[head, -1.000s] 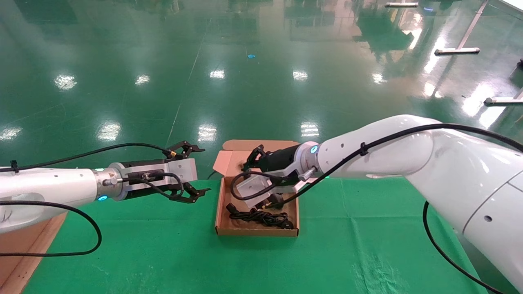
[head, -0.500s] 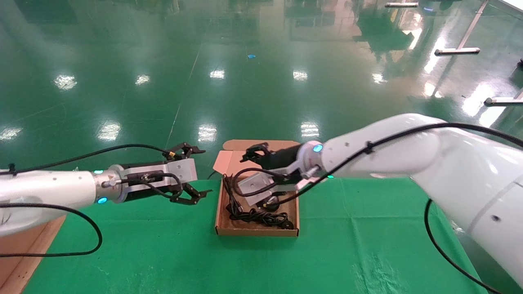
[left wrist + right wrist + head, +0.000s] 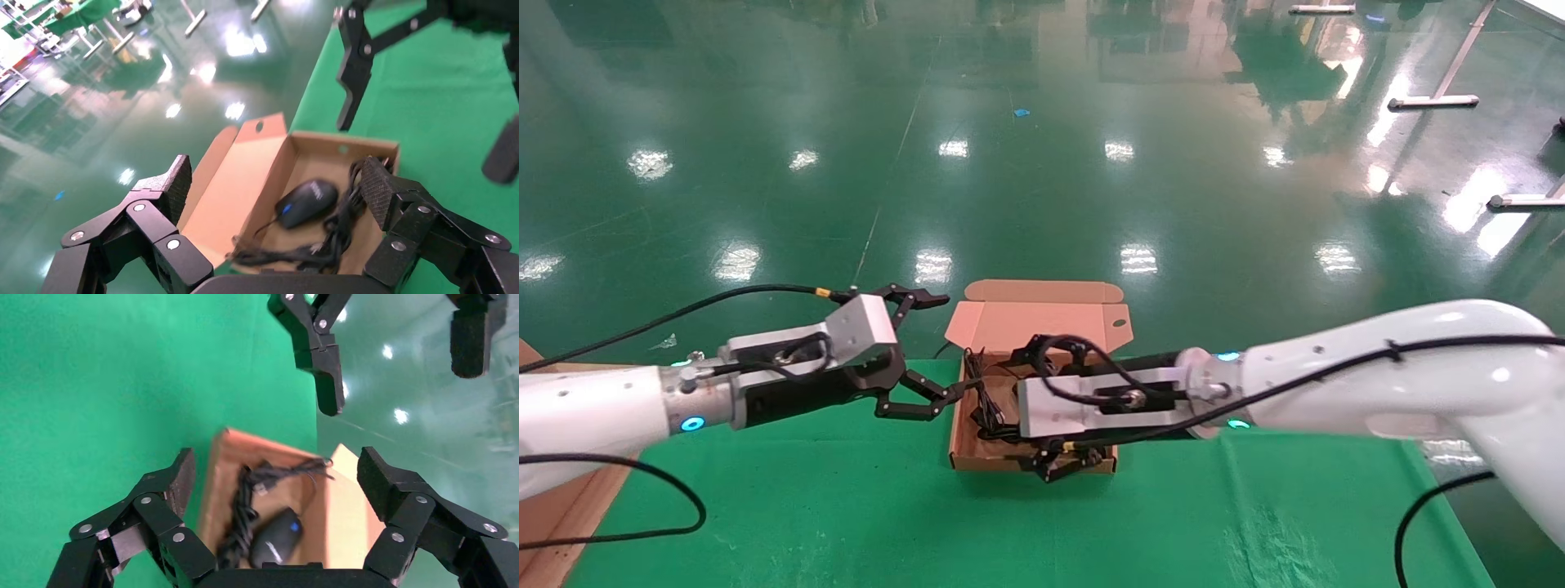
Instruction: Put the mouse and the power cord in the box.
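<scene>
The brown cardboard box (image 3: 961, 454) sits on the green cloth with its lid (image 3: 1042, 314) standing open at the far side. Inside lies the black mouse (image 3: 306, 202) (image 3: 276, 536) with its blue wheel light; the head view hides it behind my right gripper. The black power cord (image 3: 986, 408) (image 3: 333, 236) (image 3: 242, 520) is bundled along the box's near wall. My right gripper (image 3: 1027, 412) (image 3: 278, 468) hovers open and empty over the box. My left gripper (image 3: 932, 351) (image 3: 275, 180) is open and empty just left of the box, its lower finger by the left wall.
Green cloth (image 3: 846, 506) covers the table, whose far edge runs just behind the box. A brown carton (image 3: 543, 523) stands at the near left corner. Shiny green floor lies beyond. Black cables loop from both wrists.
My right gripper drew back from the box's far part, rolled and now hangs over its near part. The mouse's cable now lies along the left wall. My left gripper rolled and moved closer to the box.
</scene>
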Robot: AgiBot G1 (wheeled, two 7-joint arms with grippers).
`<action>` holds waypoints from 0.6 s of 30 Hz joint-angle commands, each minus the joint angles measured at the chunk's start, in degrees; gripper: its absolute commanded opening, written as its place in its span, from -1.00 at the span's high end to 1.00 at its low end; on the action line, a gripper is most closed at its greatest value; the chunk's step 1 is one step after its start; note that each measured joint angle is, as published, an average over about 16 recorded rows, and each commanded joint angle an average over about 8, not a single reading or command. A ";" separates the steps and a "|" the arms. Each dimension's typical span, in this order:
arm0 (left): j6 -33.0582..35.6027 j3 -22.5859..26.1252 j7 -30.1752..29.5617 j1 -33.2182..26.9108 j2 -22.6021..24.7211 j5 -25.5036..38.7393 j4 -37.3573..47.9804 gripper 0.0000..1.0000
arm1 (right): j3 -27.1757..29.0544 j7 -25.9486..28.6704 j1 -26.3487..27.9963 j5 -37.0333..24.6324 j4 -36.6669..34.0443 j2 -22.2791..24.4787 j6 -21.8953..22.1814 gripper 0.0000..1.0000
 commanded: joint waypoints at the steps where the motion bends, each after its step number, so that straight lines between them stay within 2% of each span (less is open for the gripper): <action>1: 1.09 -1.31 -2.16 1.11 -1.08 -0.48 -2.25 -1.00 | 2.03 1.47 -1.39 1.40 1.25 1.48 -1.47 -1.00; 18: 10.23 -12.30 -20.34 10.40 -10.19 -4.54 -21.19 -1.00 | 19.11 13.81 -13.10 13.21 11.76 13.89 -13.88 -1.00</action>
